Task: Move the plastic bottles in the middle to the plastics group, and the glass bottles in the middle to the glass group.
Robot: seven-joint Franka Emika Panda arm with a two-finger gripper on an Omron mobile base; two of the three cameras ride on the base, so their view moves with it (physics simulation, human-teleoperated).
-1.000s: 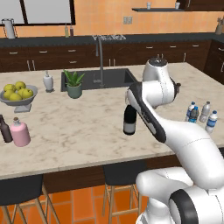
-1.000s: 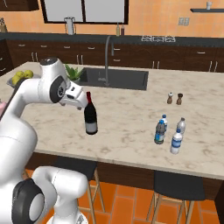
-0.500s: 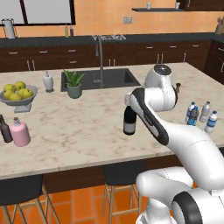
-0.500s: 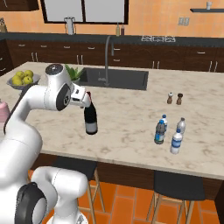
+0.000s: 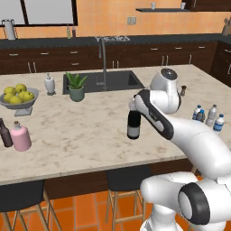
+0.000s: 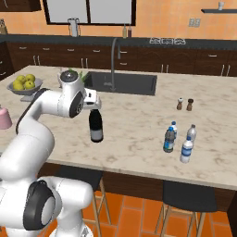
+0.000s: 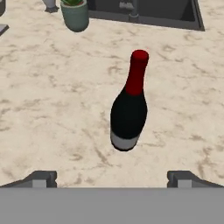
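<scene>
The tall dark wine bottle (image 5: 134, 126) (image 6: 96, 127) (image 7: 128, 109), with red neck foil and a pale label, stands upright mid-counter. My gripper (image 5: 132, 105) (image 6: 94, 103) (image 7: 112, 178) hovers just above and in front of its neck, open, with nothing between the fingertips (image 7: 41, 178). At the right end, small water bottles (image 5: 208, 115) (image 6: 179, 139) stand clustered; one is dark-tinted (image 6: 169, 140), one whitish (image 6: 186, 149). On the left end are the pink flask (image 5: 20, 136) and, beside it, the small dark brown bottle (image 5: 5, 133).
Behind the wine bottle lie a sink (image 5: 108, 80) with a tall faucet (image 6: 113, 62), a potted plant (image 5: 76, 87) (image 7: 75, 13) and a white dispenser (image 5: 49, 84). A bowl of lemons (image 5: 18, 97) is far left. Two brown shakers (image 6: 184, 104) stand behind the water bottles.
The hand has shifted only slightly, staying near the top of the wine bottle. The fingers stayed apart. The bottle has not moved.
</scene>
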